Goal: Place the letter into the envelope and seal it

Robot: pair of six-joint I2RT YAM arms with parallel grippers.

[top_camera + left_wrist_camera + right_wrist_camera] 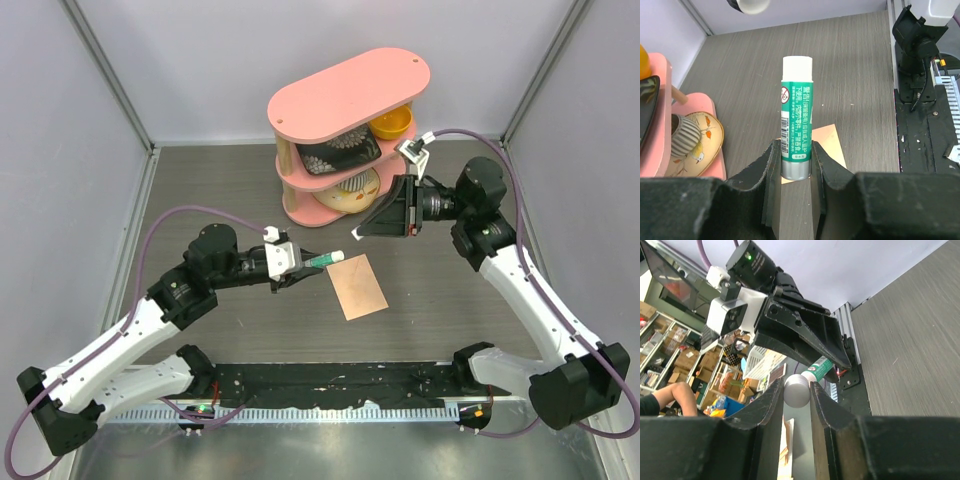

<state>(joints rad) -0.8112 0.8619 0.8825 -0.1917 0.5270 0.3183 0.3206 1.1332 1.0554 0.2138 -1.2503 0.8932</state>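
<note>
My left gripper [302,265] is shut on a green glue stick [322,260], its white end pointing right over the upper left corner of the peach-tan envelope [357,287]. In the left wrist view the gripper [796,152] clamps the glue stick [797,120] near its silver base, and the envelope [829,144] lies flat below. My right gripper [360,232] is shut on a round silver-grey cap [796,390], held above and to the right of the stick; the cap also shows in the left wrist view [753,4]. The cream-yellow letter is not visible.
A pink three-tier shelf [350,85] with patterned bowls and a yellow bowl stands at the back centre, close behind my right gripper. A black strip [330,382] runs along the near edge. Grey enclosure walls stand left, right and behind.
</note>
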